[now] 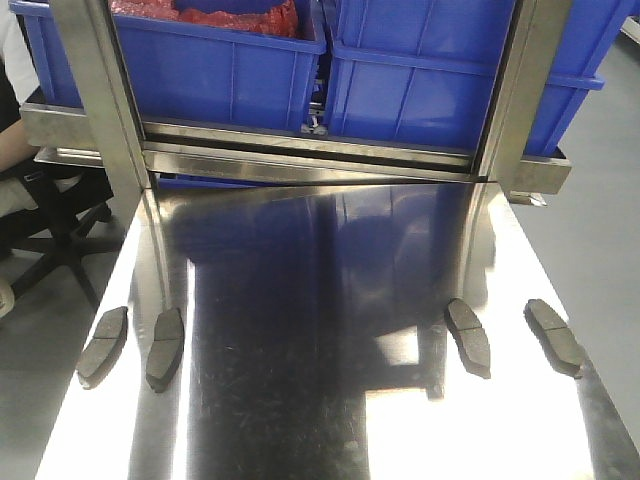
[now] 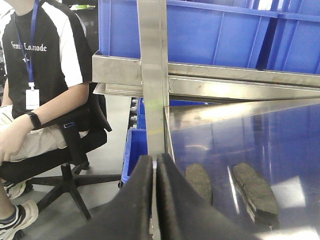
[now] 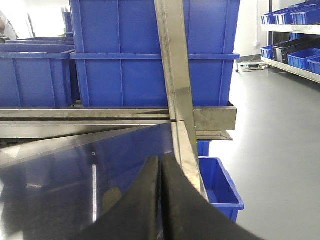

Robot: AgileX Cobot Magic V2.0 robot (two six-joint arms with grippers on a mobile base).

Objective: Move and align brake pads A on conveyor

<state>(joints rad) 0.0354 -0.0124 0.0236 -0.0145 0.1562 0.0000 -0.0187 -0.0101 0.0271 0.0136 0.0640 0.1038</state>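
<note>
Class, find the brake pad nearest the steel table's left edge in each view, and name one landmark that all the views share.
Exterior front-facing: the brake pad is at lower left, by the left edge of the steel table.
Left wrist-mounted: bottom centre, just right of the shut left tool.
Right wrist-mounted: it cannot be made out.
Shared landmark: the blue bins behind the table.

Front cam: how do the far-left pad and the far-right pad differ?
The far-left pad lies by the left edge of the steel table; the far-right pad lies by its right edge. The far-left pad's far end leans right, while the far-right pad's leans left. Shared: both are dark, flat, elongated and lie free on the steel.
</note>
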